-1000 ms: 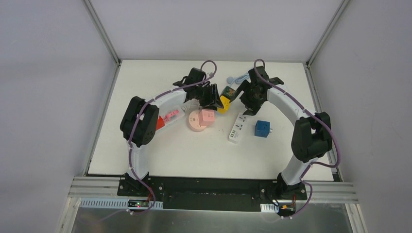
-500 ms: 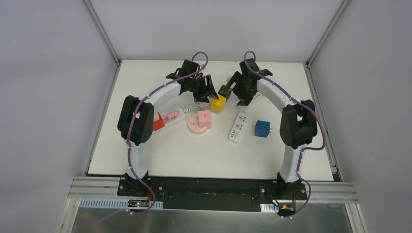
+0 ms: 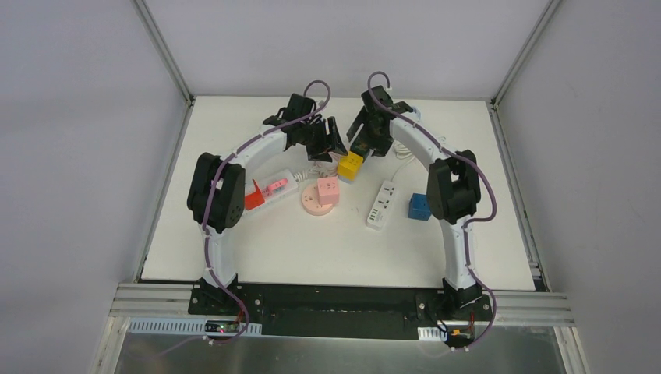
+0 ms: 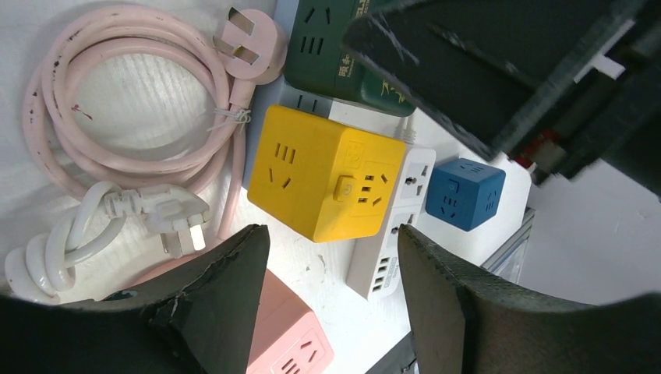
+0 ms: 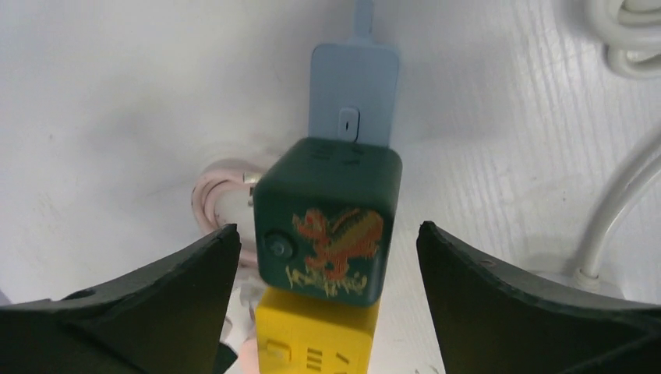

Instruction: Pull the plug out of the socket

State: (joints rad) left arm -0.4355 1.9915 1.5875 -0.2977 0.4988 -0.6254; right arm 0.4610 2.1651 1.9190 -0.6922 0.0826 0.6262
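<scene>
Just behind the yellow plastic cube socket (image 3: 350,165) on the white desk (image 3: 312,241), the dark green cube adapter with a red dragon print (image 5: 327,222) touches it and a pale blue flat piece (image 5: 355,93), so I judge nothing is pulled off yet. The right gripper (image 5: 327,232) stands wide around the green cube without touching, and the left gripper (image 4: 331,234) hangs parted and empty above the yellow cube. Compared with one second ago, both arms have reached farther behind the yellow cube, the left one leaving the pink cube socket (image 3: 328,190).
</scene>
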